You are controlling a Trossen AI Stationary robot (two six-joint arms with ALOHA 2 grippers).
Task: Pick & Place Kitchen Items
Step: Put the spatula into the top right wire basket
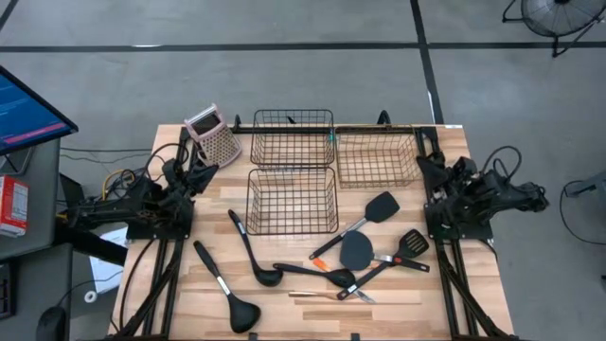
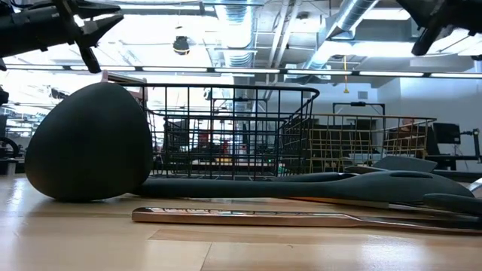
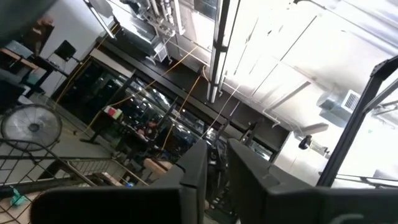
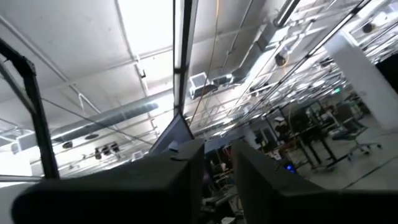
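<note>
1. The wooden table (image 1: pixel 189 275) fills the middle of the high view.
2. Three wire baskets sit in the upper centre: two black ones, one (image 1: pixel 293 136) above the other (image 1: pixel 292 201), and a brass-coloured one (image 1: pixel 377 159) to the right. A small dark item shows in the upper black basket; the other two look bare.
3. A pink-topped grater (image 1: pixel 213 136) stands upper left of the baskets.
4. The utensils lie in the lower half — two black ladles (image 1: pixel 227 299) (image 1: pixel 253 248) run diagonally, bowls toward the lower right; a third (image 1: pixel 317 273) lies nearly level; two spatulas (image 1: pixel 369 214) (image 1: pixel 412 243) point their heads to the upper right, a third to the left.
5. The left gripper (image 3: pixel 214 171) and the right gripper (image 4: pixel 217 168) are raised at the table's sides, fingers slightly apart, holding nothing.
</note>
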